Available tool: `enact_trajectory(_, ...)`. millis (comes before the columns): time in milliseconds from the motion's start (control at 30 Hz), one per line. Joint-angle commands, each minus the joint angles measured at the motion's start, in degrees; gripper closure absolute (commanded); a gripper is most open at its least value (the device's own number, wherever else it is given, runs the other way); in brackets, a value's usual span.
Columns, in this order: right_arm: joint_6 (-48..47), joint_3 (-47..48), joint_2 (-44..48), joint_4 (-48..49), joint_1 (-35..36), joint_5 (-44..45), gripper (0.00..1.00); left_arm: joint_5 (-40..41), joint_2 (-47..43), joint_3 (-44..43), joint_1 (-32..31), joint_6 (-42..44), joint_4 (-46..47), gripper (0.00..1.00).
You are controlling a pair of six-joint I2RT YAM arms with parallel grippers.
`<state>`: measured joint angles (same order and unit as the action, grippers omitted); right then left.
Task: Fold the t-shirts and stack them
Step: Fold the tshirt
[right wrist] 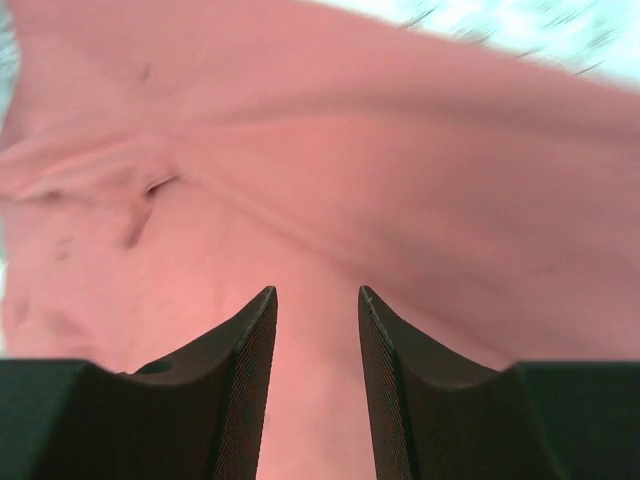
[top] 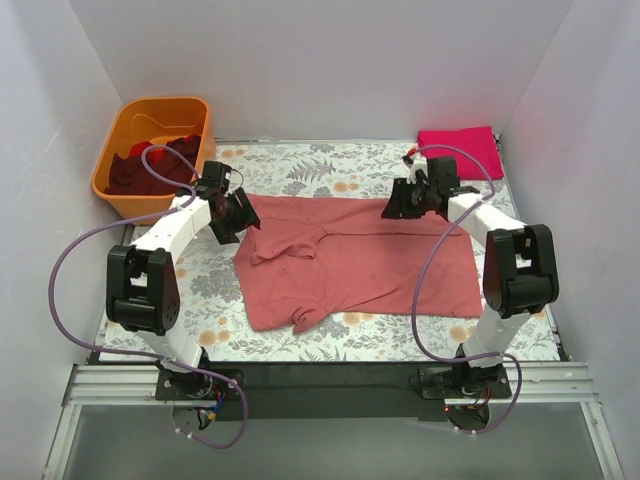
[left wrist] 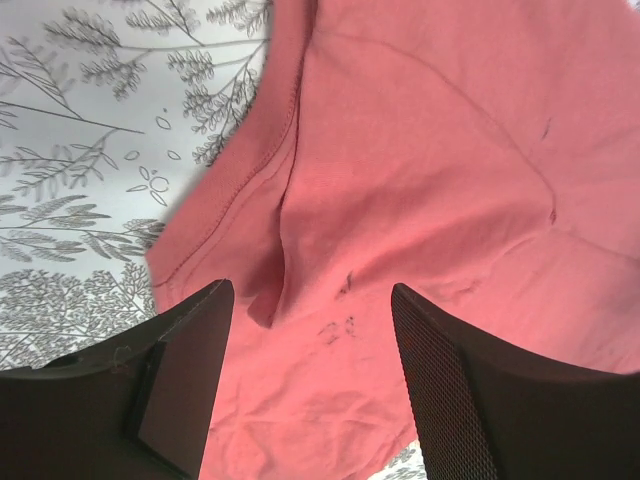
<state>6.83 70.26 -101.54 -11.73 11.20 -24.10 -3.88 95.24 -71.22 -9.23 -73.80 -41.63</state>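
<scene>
At far left, the tub (top: 122, 128) holds the dark shirts (top: 150, 170), not yet folded. My left end effector (top: 228, 218) hangs just above the back left corner of the salmon shirt (top: 370, 270). Its jaws stand wide and nothing is between them. In the wrist view I see a hemmed edge and a soft crease directly below.

The salmon shirt lies on the middle of the desk (top: 300, 165). Its back edge runs fairly straight between my 2 end effectors, and its left part is rumpled, with a flap sticking out at the near edge.

My right end effector (top: 398, 207) hovers over the back edge further right, jaws parted only narrowly and gripping nothing, with cloth filling the view beneath.

At the back right corner, the magenta shirt (top: 460, 152) sits folded, well apart from the rest.

I judge this to be mid-fold on the salmon shirt: 1 shirt is done, this one is laid out but not yet compact. Next, I think, both arms need a fresh hold on an edge, then a level carry across so the layers land square. The rumpled left side may need smoothing first.
</scene>
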Motion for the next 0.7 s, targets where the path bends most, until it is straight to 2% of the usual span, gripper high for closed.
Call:
enact_trajectory(0,11.5,-7.8,1.9,11.1,4.8,-13.4,0.55,-2.9,0.0,3.1,-0.3,-0.5,2.5,0.37)
enact_trajectory(100,21.4,-13.6,1.4,23.6,9.1,-15.8,0.54,-7.4,-1.2,6.0,-0.4,-0.2,5.2,0.38)
enact_trajectory(200,27.1,-14.5,-0.7,29.9,14.3,-14.1,0.54,-9.3,-2.9,8.8,-0.4,1.0,8.0,0.38)
enact_trajectory(433,36.7,-14.9,-5.1,36.8,21.0,-5.3,0.54,-8.9,-4.4,13.6,-0.4,2.8,11.9,0.37)
enact_trajectory(533,39.3,-15.8,-5.9,37.4,22.0,-1.2,0.54,-8.5,-4.5,14.5,-0.4,3.1,12.8,0.37)
enact_trajectory(667,41.3,-15.7,-7.9,39.7,22.7,-0.2,0.54,-8.7,-5.0,16.4,-0.4,4.0,14.7,0.38)
